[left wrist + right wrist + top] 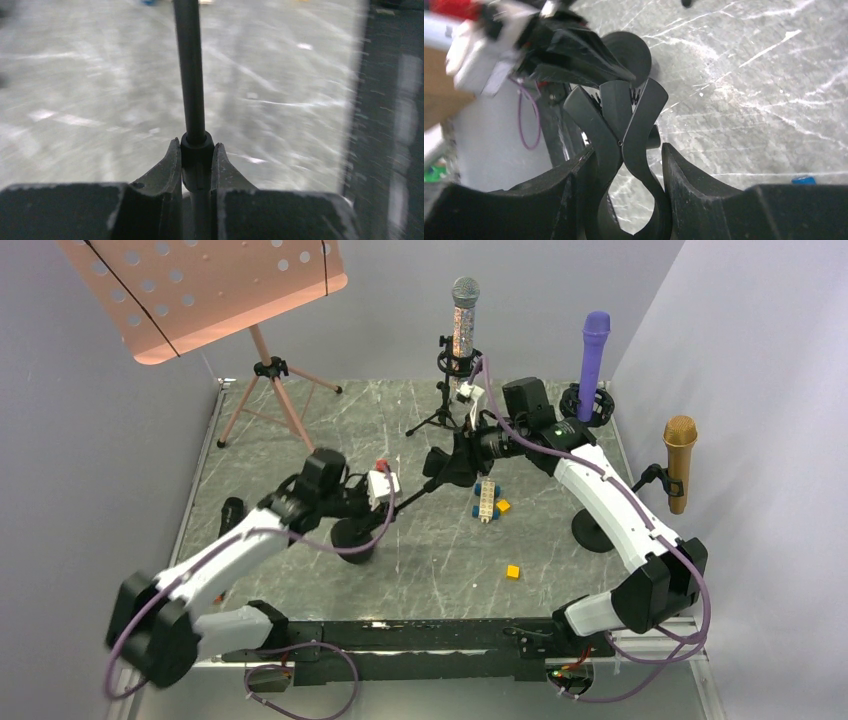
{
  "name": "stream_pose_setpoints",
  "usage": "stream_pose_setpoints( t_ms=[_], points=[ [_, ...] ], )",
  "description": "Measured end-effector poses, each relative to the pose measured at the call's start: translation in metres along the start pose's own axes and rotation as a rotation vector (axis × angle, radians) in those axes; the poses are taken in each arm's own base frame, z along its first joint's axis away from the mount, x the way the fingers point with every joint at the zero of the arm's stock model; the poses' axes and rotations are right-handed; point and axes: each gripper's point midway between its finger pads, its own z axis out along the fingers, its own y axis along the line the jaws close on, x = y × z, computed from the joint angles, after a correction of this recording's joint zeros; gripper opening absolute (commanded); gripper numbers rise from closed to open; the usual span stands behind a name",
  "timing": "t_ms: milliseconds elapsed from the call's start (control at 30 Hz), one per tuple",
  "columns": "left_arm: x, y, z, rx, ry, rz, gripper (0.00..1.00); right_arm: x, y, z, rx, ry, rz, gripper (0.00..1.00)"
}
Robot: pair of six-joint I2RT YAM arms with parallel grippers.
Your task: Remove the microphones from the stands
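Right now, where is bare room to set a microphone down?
Free: the near strip between the black round stand base and the small orange cube; the back patch between the pink music stand and the silver microphone's tripod. Crowded: around the blue toy blocks.

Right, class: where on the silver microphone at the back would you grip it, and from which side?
Grip the glittery shaft of the silver microphone, between its head and the clip. It stands upright with that stretch bare, so come in level from the near side, probably, then lift straight up.
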Motion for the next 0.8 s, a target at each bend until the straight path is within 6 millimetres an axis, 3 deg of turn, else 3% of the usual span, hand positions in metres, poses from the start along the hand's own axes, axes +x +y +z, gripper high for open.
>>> stream_pose_setpoints(
  t_ms=[167,400,433,500,600,667,800],
  points=[
    [-0.020,0.030,-0.018,-0.452,-0.057,0.171,0.00,-0.011,-0.021,-0.005,0.071,-0.071,0.232,0.00],
    [-0.001,0.037,-0.002,-0.570,-0.033,0.127,0.00,0.004,-0.044,0.006,0.102,-0.074,0.411,0.00],
    [0.001,0.037,-0.002,-0.563,-0.031,0.121,0.09,0.005,-0.045,0.007,0.102,-0.072,0.422,0.00],
    [0.002,0.036,-0.001,-0.533,-0.037,0.111,0.38,0.004,-0.046,0.008,0.100,-0.076,0.429,0.00],
    [0.000,0.036,-0.007,-0.441,-0.048,0.067,0.66,0.001,-0.045,0.008,0.083,-0.087,0.406,0.00],
    [-0.011,0.038,-0.017,-0.392,-0.064,0.043,0.74,0.003,-0.049,0.007,0.088,-0.087,0.383,0.00],
    [-0.034,0.039,-0.035,-0.289,-0.131,0.017,0.75,0.011,-0.051,0.006,0.060,-0.079,0.324,0.00]
  ],
)
